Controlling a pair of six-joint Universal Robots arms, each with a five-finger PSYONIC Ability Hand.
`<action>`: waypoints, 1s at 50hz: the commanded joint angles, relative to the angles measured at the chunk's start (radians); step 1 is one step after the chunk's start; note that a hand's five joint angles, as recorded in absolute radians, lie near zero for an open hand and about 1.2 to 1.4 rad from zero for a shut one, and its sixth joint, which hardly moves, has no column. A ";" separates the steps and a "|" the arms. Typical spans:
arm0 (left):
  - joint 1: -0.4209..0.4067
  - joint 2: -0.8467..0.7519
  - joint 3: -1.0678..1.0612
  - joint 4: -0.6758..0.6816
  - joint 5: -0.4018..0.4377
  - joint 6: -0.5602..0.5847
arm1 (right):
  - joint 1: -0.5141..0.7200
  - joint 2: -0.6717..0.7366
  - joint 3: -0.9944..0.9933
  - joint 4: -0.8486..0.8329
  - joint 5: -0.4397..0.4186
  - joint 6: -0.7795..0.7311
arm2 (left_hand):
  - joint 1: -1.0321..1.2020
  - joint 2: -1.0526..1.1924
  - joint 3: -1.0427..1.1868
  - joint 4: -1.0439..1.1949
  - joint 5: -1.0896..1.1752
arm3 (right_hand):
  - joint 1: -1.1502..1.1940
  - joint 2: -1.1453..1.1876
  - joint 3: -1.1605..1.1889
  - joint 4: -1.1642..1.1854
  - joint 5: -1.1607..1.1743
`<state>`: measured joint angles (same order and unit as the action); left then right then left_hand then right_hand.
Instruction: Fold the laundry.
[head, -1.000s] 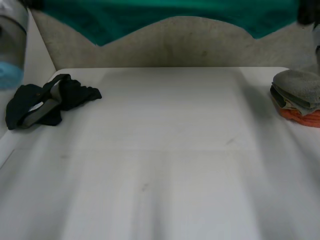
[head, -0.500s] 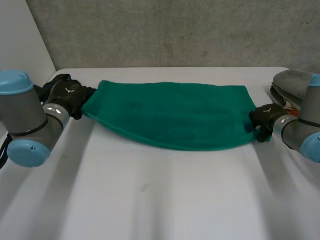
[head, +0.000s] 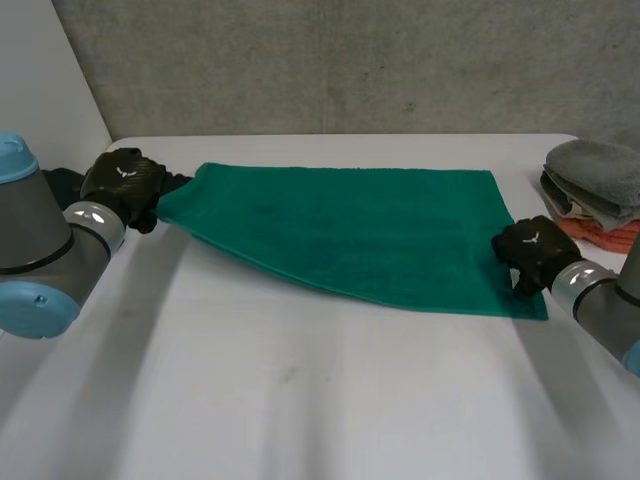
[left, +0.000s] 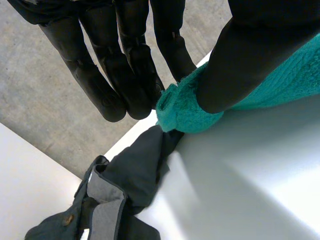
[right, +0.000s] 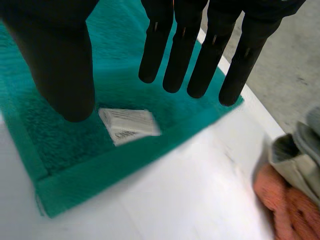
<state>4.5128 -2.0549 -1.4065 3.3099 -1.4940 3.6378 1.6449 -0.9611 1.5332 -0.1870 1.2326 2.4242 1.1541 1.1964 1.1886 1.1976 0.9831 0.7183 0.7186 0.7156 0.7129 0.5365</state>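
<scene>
A green towel (head: 350, 225) lies spread across the far half of the white table (head: 300, 400). My left hand (head: 122, 183) is at its left corner. In the left wrist view the thumb (left: 235, 65) and fingers (left: 125, 75) pinch that towel corner (left: 182, 107) well above the table. My right hand (head: 528, 250) hovers over the towel's right end near its front corner. There its fingers (right: 200, 55) are straight and apart from the thumb, holding nothing. The towel (right: 120, 75) lies flat beneath them, with a white label (right: 129, 125) showing.
A dark crumpled garment (left: 130, 170) lies at the table's far left, just behind my left hand. A stack of folded grey and orange laundry (head: 600, 190) sits at the far right edge, close to my right hand. A concrete wall (head: 330, 60) backs the table.
The towel came down from in front of the camera onto the table. My right hand let go of its corner and drew nearer. The left hand kept its pinch.
</scene>
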 joint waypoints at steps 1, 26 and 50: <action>0.003 0.009 -0.002 -0.027 0.000 -0.011 | -0.005 0.015 0.015 -0.006 -0.045 0.009 | 0.242 0.200 0.208 0.199 0.239 | 0.571 0.570 0.573 0.576 0.578; 0.012 0.050 -0.011 -0.070 0.015 -0.013 | -0.048 -0.047 -0.002 0.219 -0.051 0.214 | 0.242 0.200 0.208 0.199 0.239 | -0.074 -0.074 -0.071 -0.069 -0.067; 0.011 0.038 0.012 -0.076 0.015 -0.013 | 0.003 0.053 -0.039 0.000 -0.008 0.161 | 0.242 0.200 0.208 0.199 0.239 | 0.046 0.046 0.049 0.052 0.054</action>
<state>4.5210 -2.0187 -1.3949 3.2334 -1.4800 3.6247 1.6318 -0.9175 1.5233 -0.1626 1.2142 2.5808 1.1541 1.1964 1.1886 1.1977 0.9831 0.6468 0.6258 0.6510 0.6486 0.4374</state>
